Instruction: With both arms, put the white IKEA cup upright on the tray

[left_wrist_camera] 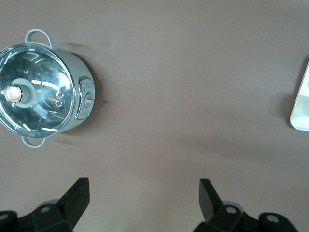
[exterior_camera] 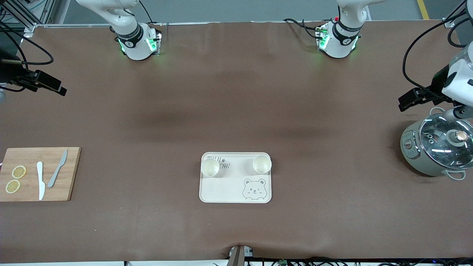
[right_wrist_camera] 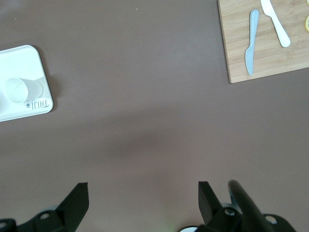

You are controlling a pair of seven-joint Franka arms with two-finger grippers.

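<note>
- Cream plastic tray (exterior_camera: 235, 184) lies on the brown surface (exterior_camera: 236, 111), toward the front camera and about midway between the two arms' ends of the surface.
- Two white cups stand mouth-up on the tray along its rim farthest from the front camera — one cup (exterior_camera: 210, 167) over the grey lettering toward the right arm's end, the other cup (exterior_camera: 262, 164) toward the left arm's end.
- Both look upright and settled, apart from each other and touched by no end effector; on this evidence the placing appears done, with nothing obvious left but for the arms to wait.
- The left end effector (left_wrist_camera: 142, 203) hangs over the surface at the left arm's end, high up and to the side of a lidded grey-green pot (exterior_camera: 438, 149); its fingers stand wide apart and hold nothing.
- The right end effector (right_wrist_camera: 142, 203) hangs over bare surface at the right arm's end, fingers likewise spread and empty — the tray corner and one cup show off at the edge of its wrist view.
- A wooden cutting board (exterior_camera: 37, 173) with a grey knife (exterior_camera: 57, 169), a white knife (exterior_camera: 40, 180) and two lemon slices (exterior_camera: 15, 179) sits well apart from the tray, and looks to play no part.
</note>
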